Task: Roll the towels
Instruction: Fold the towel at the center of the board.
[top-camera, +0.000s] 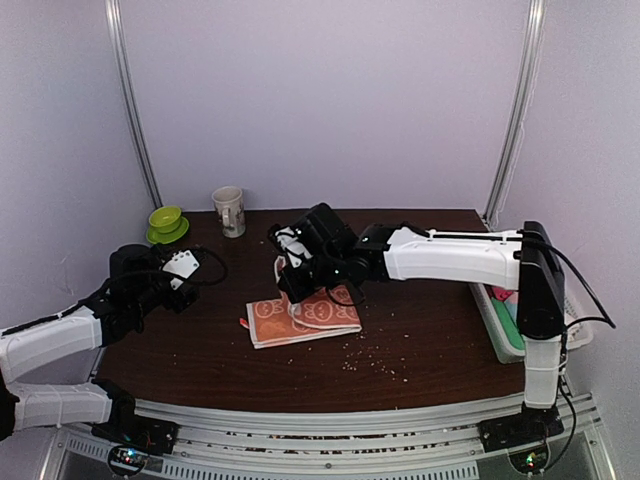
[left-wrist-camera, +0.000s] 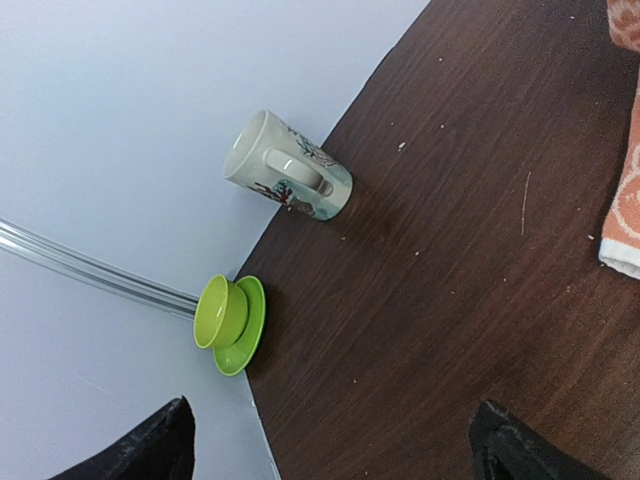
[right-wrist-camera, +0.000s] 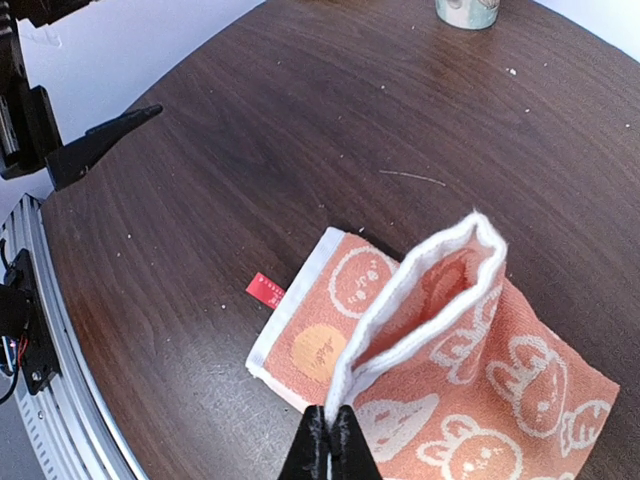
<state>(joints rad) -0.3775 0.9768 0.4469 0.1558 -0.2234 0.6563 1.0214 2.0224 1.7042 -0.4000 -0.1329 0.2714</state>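
Where the right gripper (right-wrist-camera: 328, 435) pinches its white border, the orange bunny-print towel (right-wrist-camera: 500, 370) rises in a folded loop, its remainder flat at the tabletop (right-wrist-camera: 300, 120) centre; the left gripper (left-wrist-camera: 335, 445), jaws spread and empty, hovers well apart.

Back-left corner is occupied by mug (top-camera: 229, 210) and green cup on saucer (top-camera: 166, 224). Mid-table is blocked by orange towel (top-camera: 300, 318) and right arm (top-camera: 440, 255) stretched above it. Bare table (top-camera: 215, 330) is left between left gripper (left-wrist-camera: 330, 450) and orange towel; front right likewise.
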